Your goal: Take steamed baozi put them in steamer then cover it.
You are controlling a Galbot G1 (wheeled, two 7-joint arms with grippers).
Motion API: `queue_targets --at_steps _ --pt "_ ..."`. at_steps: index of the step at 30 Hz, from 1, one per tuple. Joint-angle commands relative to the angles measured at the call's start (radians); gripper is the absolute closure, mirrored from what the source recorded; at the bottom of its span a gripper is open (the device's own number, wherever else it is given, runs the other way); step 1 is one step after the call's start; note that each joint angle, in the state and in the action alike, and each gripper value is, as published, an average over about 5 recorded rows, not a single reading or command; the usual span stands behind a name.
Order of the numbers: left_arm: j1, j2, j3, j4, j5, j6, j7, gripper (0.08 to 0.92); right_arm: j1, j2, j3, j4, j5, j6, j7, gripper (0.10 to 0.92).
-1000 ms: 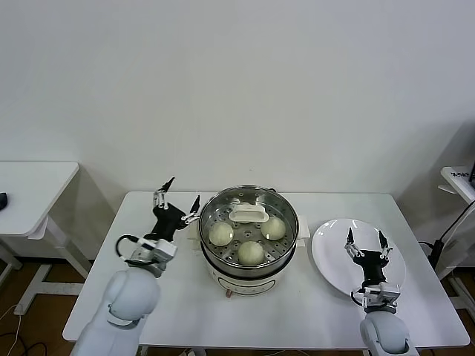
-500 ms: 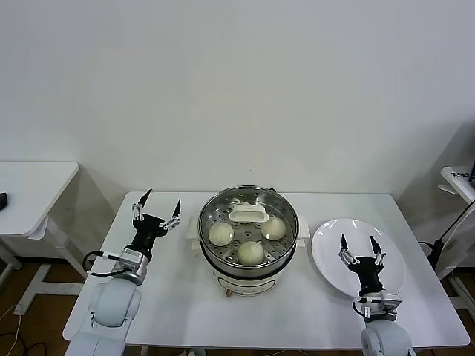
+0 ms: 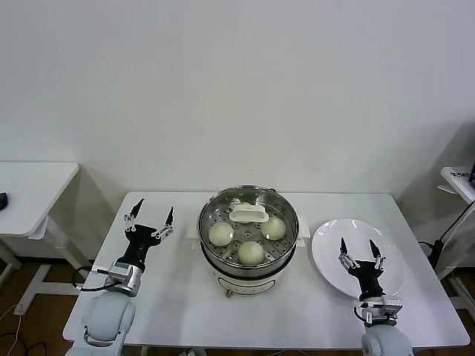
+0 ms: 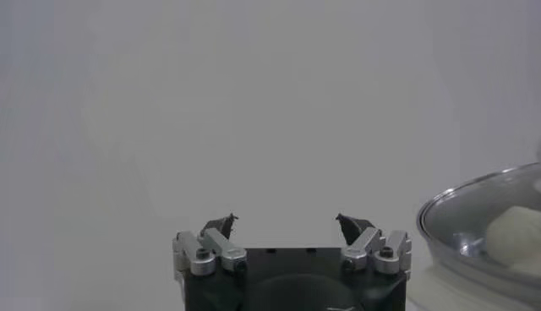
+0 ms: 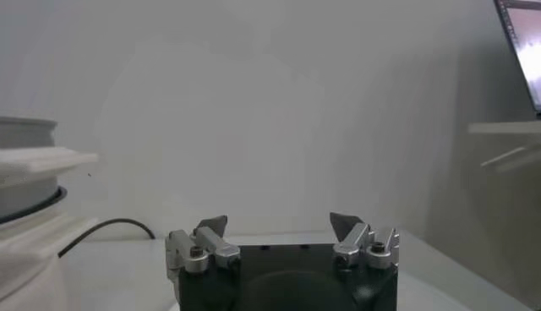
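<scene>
1. Steamed baozi (image 3: 251, 252): three visible through the glass, inside the steamer (image 3: 249, 265) at the middle of the table (image 3: 178, 304); a fourth possibly hidden under the handle, cannot tell.
2. Cover (image 3: 249, 215) seated on the steamer rim, cream handle on top; task judged essentially complete.
3. Left end effector (image 3: 149, 222) spread wide and empty, above the table left of the steamer, apart from it.
4. Right end effector (image 3: 360, 252) spread and empty too, over the near part of the bare white plate (image 3: 330, 256) on the right.
5. Risk: a careless arm sweep inward could clip a side handle and nudge the cover off its seat.
6. Left wrist view alone shows the cover's glass edge (image 4: 490, 220) from the side, a bun behind it; right wrist view adds a cable (image 5: 106, 230) beside the steamer base, unseen from the head.
</scene>
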Motion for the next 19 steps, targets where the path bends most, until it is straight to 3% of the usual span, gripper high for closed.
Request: queue_targets --at_steps 1,19 --pt "0.048 -0.004 -0.012 -0.005 -0.019 -0.026 0.002 0.177 -0.009 0.012 0.011 -0.001 0.006 0.009 -0.019 0.203" --pt "0.066 -0.007 0.007 -0.008 -0.005 -0.039 0.006 0.177 0.0 0.034 0.039 -0.021 -0.003 0.02 -0.034 0.203"
